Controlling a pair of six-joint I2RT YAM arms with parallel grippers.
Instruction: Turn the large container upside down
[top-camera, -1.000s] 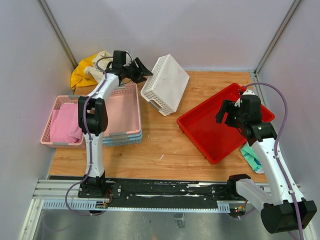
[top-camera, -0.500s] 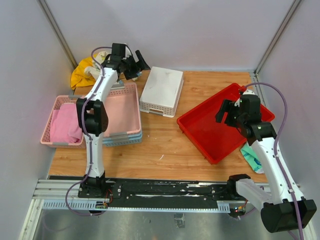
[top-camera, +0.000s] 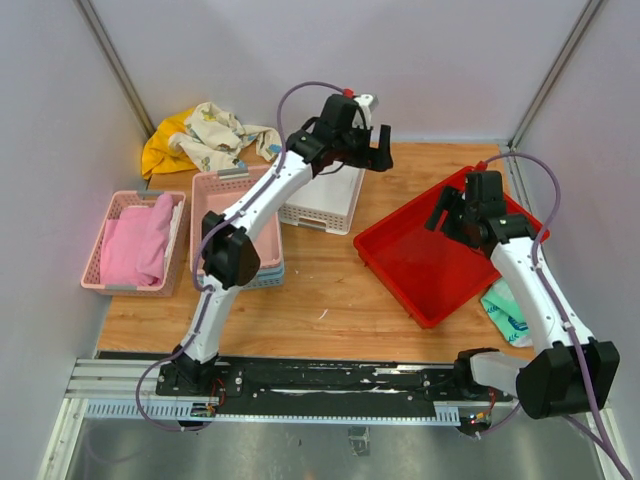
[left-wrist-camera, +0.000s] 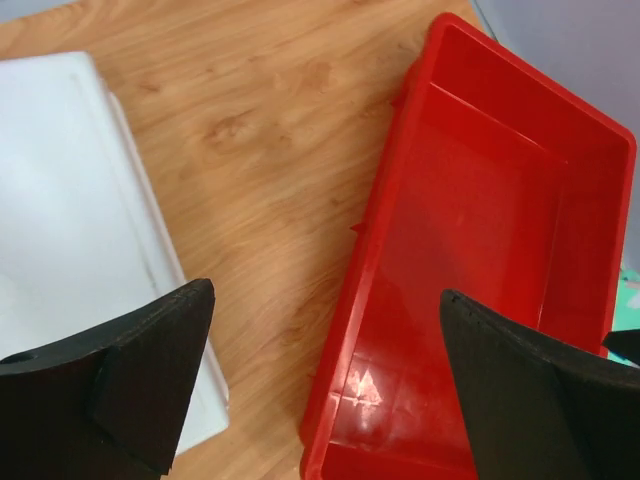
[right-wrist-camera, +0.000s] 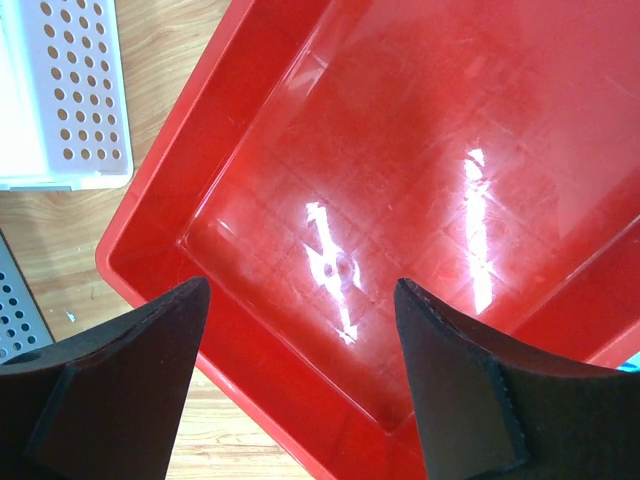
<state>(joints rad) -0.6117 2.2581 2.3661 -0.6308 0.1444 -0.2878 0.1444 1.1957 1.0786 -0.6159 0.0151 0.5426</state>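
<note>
A pale wooden tabletop (top-camera: 330, 290) fills the middle of the top view, boxed in by plain grey walls (top-camera: 400, 60), with the arm bases on a rail along the bottom edge. The large container (top-camera: 412, 265), bright red and rectangular, sits right of centre in that view. It is turned diagonally to the table edges, mouth up and with nothing in it, and its glossy floor shows plainly in both wrist views. The left gripper (top-camera: 375, 155) hangs in the upper middle of the frame, above the far end of a white basket (top-camera: 322, 205) that lies bottom-up. Its jaws are spread wide with nothing between them, and its wrist view looks down on bare wood and one long wall of the container. The right gripper (top-camera: 445, 213) hovers over the container's upper right part, jaws likewise parted and holding nothing, with the red floor showing between its fingers (right-wrist-camera: 150, 360). Neither gripper touches the container, as far as I can tell. At the left of the frame stand pink baskets (top-camera: 215, 195), and in the upper left corner lies a heap of cloths (top-camera: 205, 135). By my reading the flip has not begun: the container is open side up and no wall is grasped. Taking a rim, lifting, rolling it over and setting it down all remain.
</note>
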